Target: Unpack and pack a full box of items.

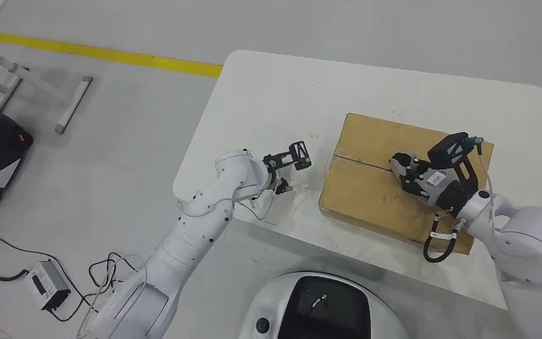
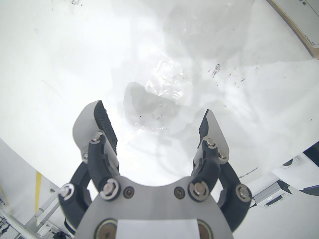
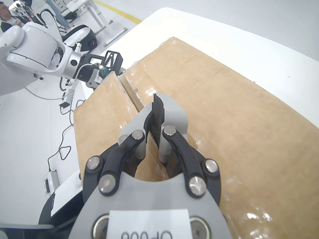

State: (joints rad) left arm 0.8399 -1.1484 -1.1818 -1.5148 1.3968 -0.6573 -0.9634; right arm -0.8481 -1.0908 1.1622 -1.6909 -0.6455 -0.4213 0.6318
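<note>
A closed cardboard box (image 1: 364, 174) lies on the right half of the white table (image 1: 279, 93), its two top flaps meeting at a taped seam (image 3: 129, 93). My right gripper (image 1: 396, 163) hovers low over the box top (image 3: 224, 100) beside that seam; it (image 3: 157, 100) is shut, and I see nothing between the pads. My left gripper (image 1: 298, 156) is over bare table just left of the box and stands open (image 2: 153, 109). Beneath it lies a crumpled scrap of clear film (image 2: 165, 83). A box corner (image 2: 291, 23) shows off to one side.
The table's near-left edge (image 1: 190, 191) runs close under the left arm. On the floor to the left are a yellow line (image 1: 110, 55), cables and a small power unit (image 1: 47, 284). A strip along the far edge of the table is bare white surface.
</note>
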